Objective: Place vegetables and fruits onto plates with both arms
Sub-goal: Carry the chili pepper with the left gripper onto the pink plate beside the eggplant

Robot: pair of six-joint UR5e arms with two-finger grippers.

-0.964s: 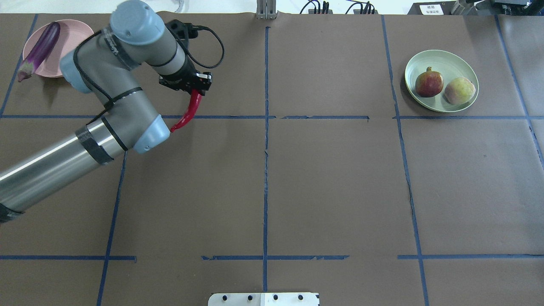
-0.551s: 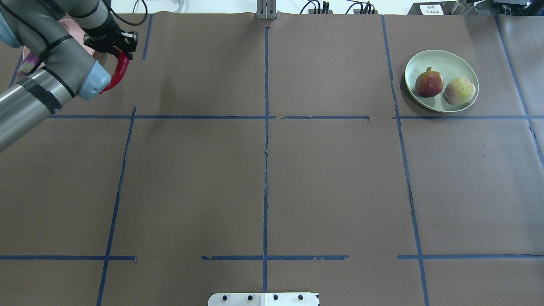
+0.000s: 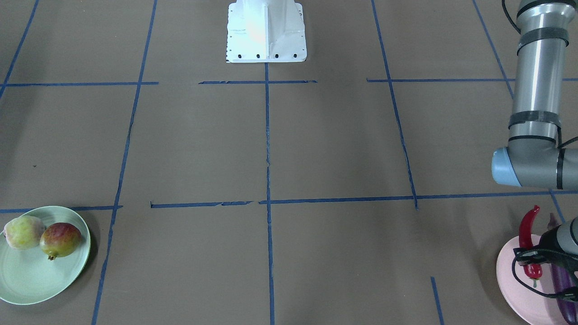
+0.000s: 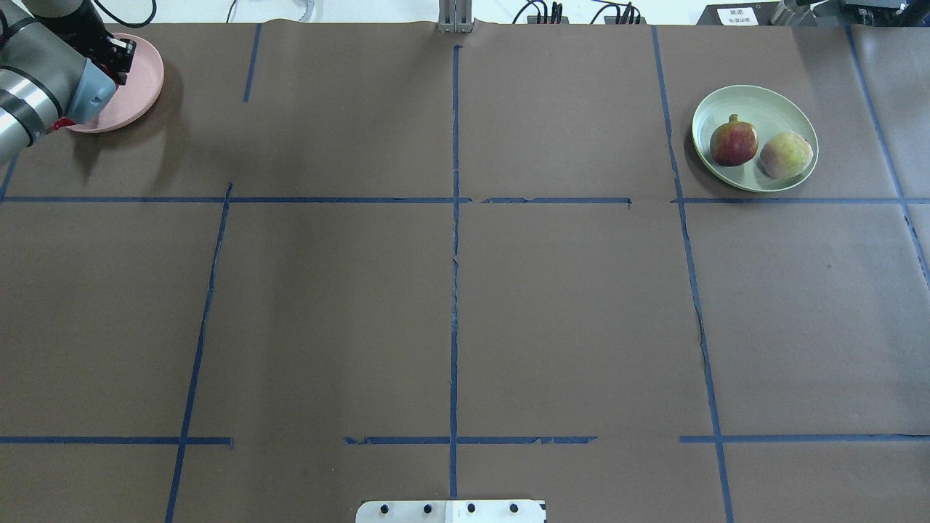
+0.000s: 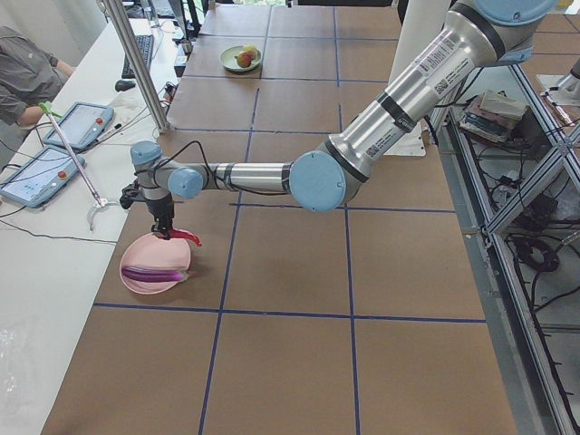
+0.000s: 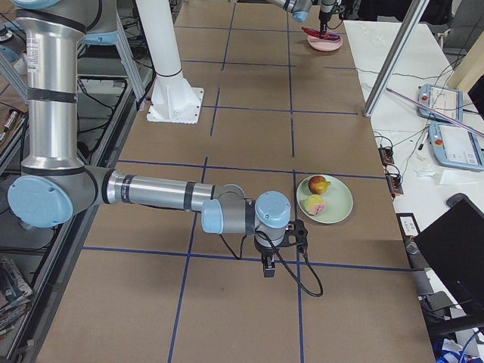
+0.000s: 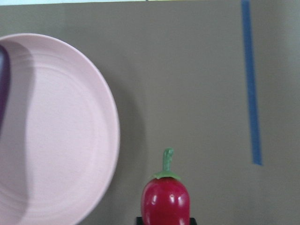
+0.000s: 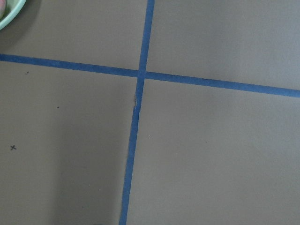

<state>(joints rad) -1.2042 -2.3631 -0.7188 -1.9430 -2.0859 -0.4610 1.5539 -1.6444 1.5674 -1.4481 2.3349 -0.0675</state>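
Exterior front-facing view: the left gripper (image 3: 533, 264) pinches the red chili pepper (image 3: 524, 230) near its stem end, above the edge of the pink plate (image 3: 510, 280), where the purple eggplant (image 3: 563, 289) lies. Overhead exterior view: the pomegranate (image 4: 734, 143) and the flat peach (image 4: 786, 155) sit side by side on the mint green plate (image 4: 763, 102). Exterior right view: the right gripper (image 6: 268, 266) hangs low over the table (image 6: 227, 302) near that plate; whether its fingers are spread cannot be told.

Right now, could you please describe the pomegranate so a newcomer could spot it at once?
In the overhead view, find the pale green plate at the far right of the table. Of the two round fruits on it, the pomegranate is the darker red one with a small crown tip, left of the paler peach.
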